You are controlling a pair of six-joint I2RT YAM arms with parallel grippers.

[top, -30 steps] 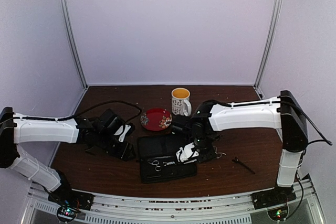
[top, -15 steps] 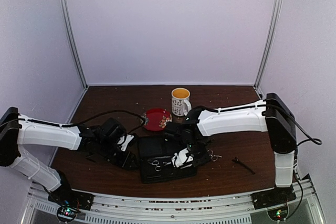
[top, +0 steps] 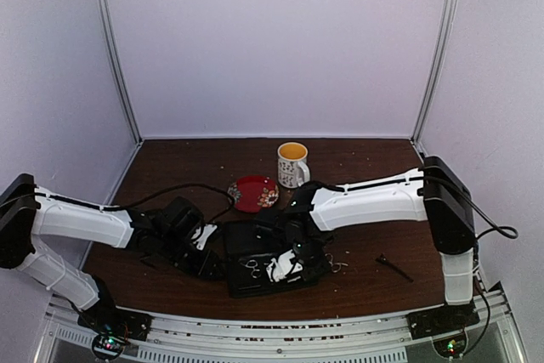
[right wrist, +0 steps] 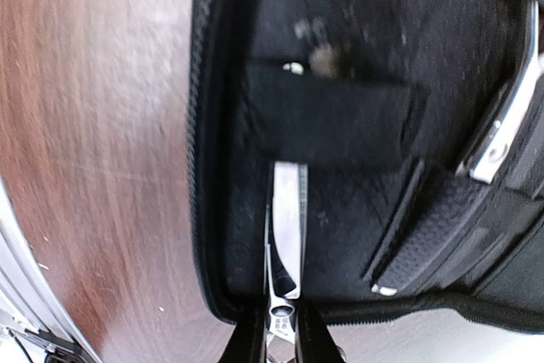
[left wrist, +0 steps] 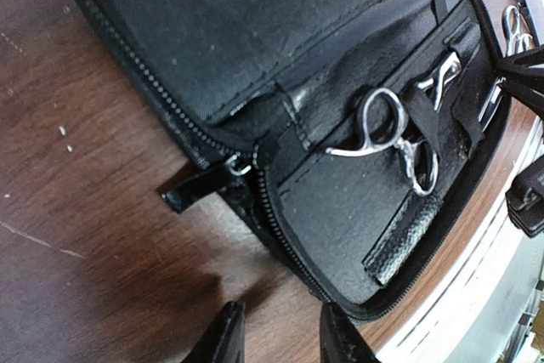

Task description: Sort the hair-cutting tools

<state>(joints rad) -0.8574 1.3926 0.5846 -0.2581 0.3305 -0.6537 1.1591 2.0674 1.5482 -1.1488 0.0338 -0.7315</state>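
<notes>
The right gripper (right wrist: 279, 329), pinched narrow on the scissors (right wrist: 286, 210), holds them lengthwise straight ahead of its fingertips, their tip under a strap (right wrist: 331, 112) in the case (right wrist: 204, 167)'s near half; the left gripper (left wrist: 276, 333), part open and empty, sits by the case's left edge.

Both arms reached inward, wrists low. The left gripper (left wrist: 280, 310) pointed downward, fingers somewhat apart; the right gripper (right wrist: 279, 329) pinched silver scissors (right wrist: 287, 210) between its fingertips
</notes>
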